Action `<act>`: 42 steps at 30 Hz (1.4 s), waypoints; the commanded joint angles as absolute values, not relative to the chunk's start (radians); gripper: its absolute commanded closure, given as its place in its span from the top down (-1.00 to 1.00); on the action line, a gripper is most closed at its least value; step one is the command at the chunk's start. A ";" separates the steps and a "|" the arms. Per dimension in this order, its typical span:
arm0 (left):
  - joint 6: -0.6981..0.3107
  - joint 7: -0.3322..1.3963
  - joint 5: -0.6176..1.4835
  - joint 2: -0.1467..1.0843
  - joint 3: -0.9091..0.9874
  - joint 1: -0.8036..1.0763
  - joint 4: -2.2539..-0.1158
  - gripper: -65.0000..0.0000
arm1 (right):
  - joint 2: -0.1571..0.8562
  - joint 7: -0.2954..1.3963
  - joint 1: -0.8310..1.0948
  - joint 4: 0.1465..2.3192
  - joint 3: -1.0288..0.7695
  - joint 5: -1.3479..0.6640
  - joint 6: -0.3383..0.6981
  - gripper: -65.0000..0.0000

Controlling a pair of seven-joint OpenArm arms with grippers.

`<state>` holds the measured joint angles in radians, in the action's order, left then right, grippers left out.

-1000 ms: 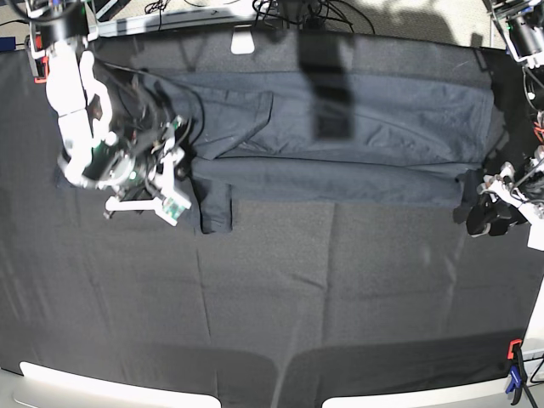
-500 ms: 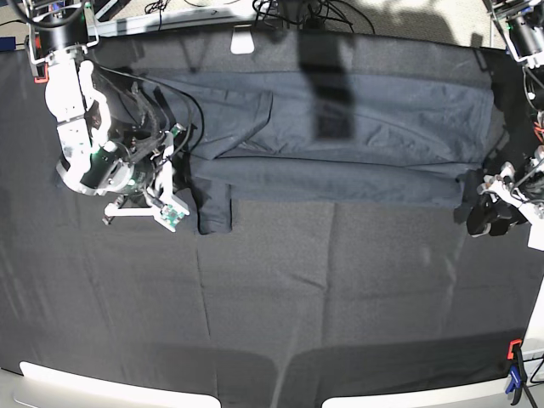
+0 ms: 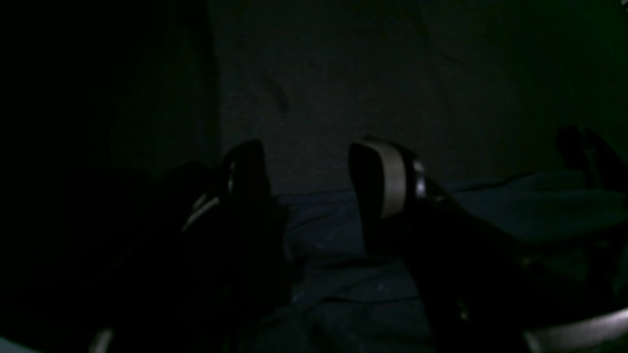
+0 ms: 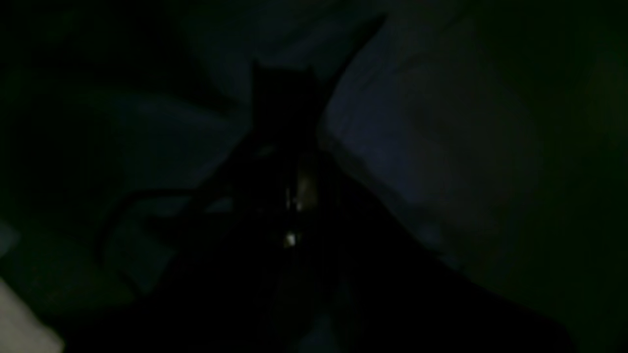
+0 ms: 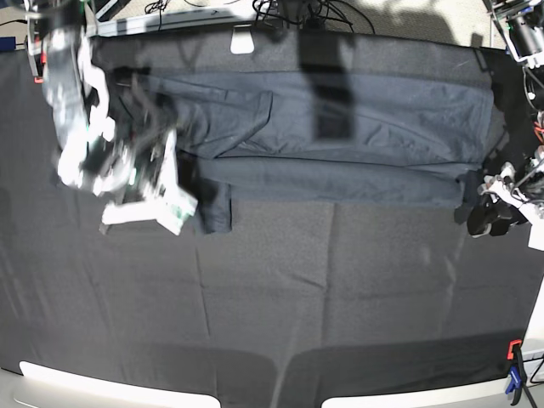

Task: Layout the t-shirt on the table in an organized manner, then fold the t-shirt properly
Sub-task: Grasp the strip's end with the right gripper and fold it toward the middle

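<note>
Two arms are working the table (image 5: 280,297): on the base view's left, the blurred right gripper (image 5: 183,189) is moving pressed together at the t-shirt's (image 5: 357,136) sleeve end; the shirt is lying stretched along the far side; the left gripper (image 5: 484,212) is hovering spread beside its opposite end.

Charcoal-black t-shirt (image 5: 357,136), matte black table (image 5: 340,297), red-orange clamp (image 5: 513,348)

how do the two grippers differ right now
The left gripper has its jaws spread apart over the t-shirt edge, with nothing between them; the right gripper is shut. In the base view the left arm looks sharp, the right arm blurred. Left is at the shirt's hem end, right at the sleeve end. Both are raised well above the table, by the shirt.
</note>
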<state>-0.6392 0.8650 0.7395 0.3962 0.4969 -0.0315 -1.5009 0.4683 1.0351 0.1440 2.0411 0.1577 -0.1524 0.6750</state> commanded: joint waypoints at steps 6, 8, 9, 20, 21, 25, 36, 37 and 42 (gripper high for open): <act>-0.643 0.844 0.760 0.416 0.502 -0.049 -1.518 -0.10 | 0.479 1.048 0.320 2.249 0.150 -0.157 0.672 -1.00; -0.643 0.844 0.760 0.416 0.502 -0.049 -1.518 -0.10 | 0.479 1.048 0.371 2.272 0.150 -0.160 0.672 -1.00; -0.643 0.844 0.760 0.416 0.502 -0.049 -1.518 -0.10 | 0.479 1.047 0.392 2.279 0.150 -0.160 0.670 -1.00; -0.643 0.843 0.760 0.416 0.502 -0.049 -1.518 -0.10 | 0.479 1.018 0.480 2.285 0.150 -0.171 0.627 -1.00; -0.643 0.840 0.760 0.416 0.502 -0.049 -1.518 -0.10 | 0.479 1.010 0.483 2.285 0.150 -0.171 0.627 -1.00; -0.643 0.837 0.760 0.416 0.502 -0.050 -1.518 -0.10 | 0.479 1.009 0.482 2.285 0.150 -0.220 0.628 -1.00; -0.643 0.857 0.760 0.416 0.503 -0.049 -1.518 -0.10 | 0.479 0.942 0.471 2.285 0.150 -0.343 0.628 -0.26; -0.643 0.875 0.760 0.417 0.504 -0.049 -1.518 -0.10 | 0.479 0.943 0.461 2.285 0.150 -0.350 0.628 -0.26; -0.643 0.894 0.760 0.432 0.514 -0.017 -1.518 -0.10 | 0.479 0.943 0.404 2.285 0.128 -0.348 0.628 -0.26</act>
